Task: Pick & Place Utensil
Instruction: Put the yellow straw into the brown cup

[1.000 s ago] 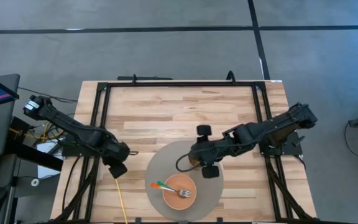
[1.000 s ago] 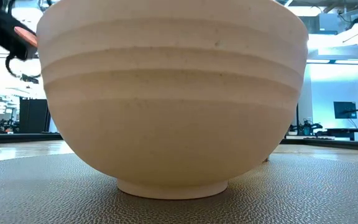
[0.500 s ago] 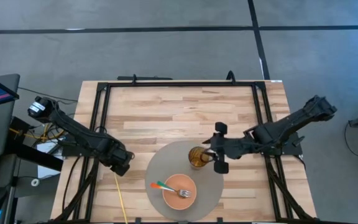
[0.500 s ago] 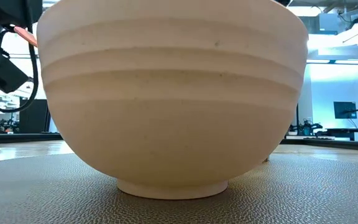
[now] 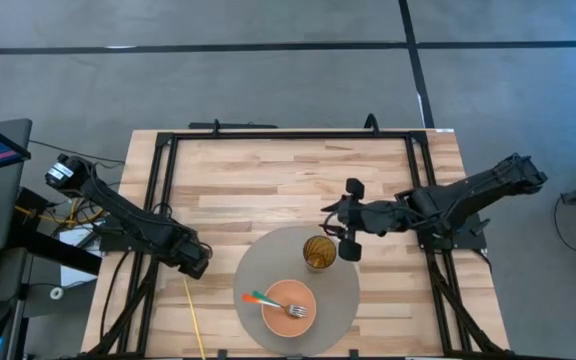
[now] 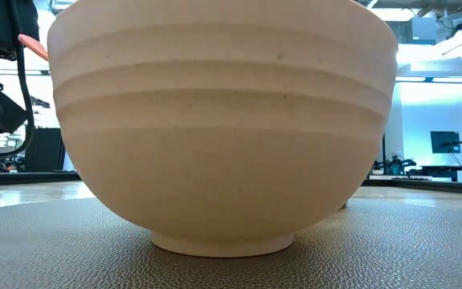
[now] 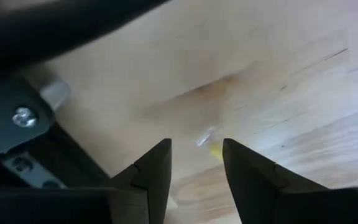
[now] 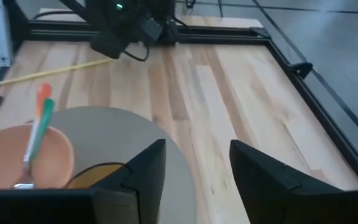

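Observation:
A peach bowl sits on a round grey mat near the table's near edge; it fills the low view. A fork lies in it, tines inside and its orange-and-green handle reaching over the rim. A yellow-brown cup stands upright on the mat beside the bowl. My right gripper is open, just right of the cup, touching nothing. My left gripper is open, low over bare wood left of the mat.
A thin yellow strip lies on the wood by the left gripper and shows between its fingers. Black frame rails run along the table's far and side edges. Bare wood lies between the mat and the far rail.
My right gripper has drawn back from above the cup toward the far edge and a little toward the table's right, staying open. The cup, hidden under it a second ago, now shows standing on the mat. Bowl and fork have not moved.

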`<action>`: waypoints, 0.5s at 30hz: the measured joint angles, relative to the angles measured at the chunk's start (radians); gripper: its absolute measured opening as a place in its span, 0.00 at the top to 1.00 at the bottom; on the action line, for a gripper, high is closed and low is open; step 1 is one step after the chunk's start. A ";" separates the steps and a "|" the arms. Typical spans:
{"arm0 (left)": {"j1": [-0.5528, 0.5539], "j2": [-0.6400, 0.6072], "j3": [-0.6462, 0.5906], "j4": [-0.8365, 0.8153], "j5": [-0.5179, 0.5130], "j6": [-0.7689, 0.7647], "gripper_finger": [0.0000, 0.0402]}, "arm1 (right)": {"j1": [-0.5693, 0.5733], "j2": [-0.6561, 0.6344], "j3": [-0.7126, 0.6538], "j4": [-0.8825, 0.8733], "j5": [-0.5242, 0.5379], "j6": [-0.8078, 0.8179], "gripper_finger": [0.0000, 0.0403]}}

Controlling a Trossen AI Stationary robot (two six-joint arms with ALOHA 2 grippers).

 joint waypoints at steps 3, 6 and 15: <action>0.000 0.000 0.000 0.030 -0.016 0.000 0.64 | -0.026 0.012 0.000 -0.001 0.000 0.000 0.57; 0.000 0.000 0.000 0.062 -0.018 -0.010 0.64 | -0.047 0.014 0.000 -0.004 0.000 0.001 0.57; -0.044 0.000 -0.044 0.097 0.062 -0.126 0.64 | -0.054 0.014 0.000 -0.004 -0.036 0.003 0.58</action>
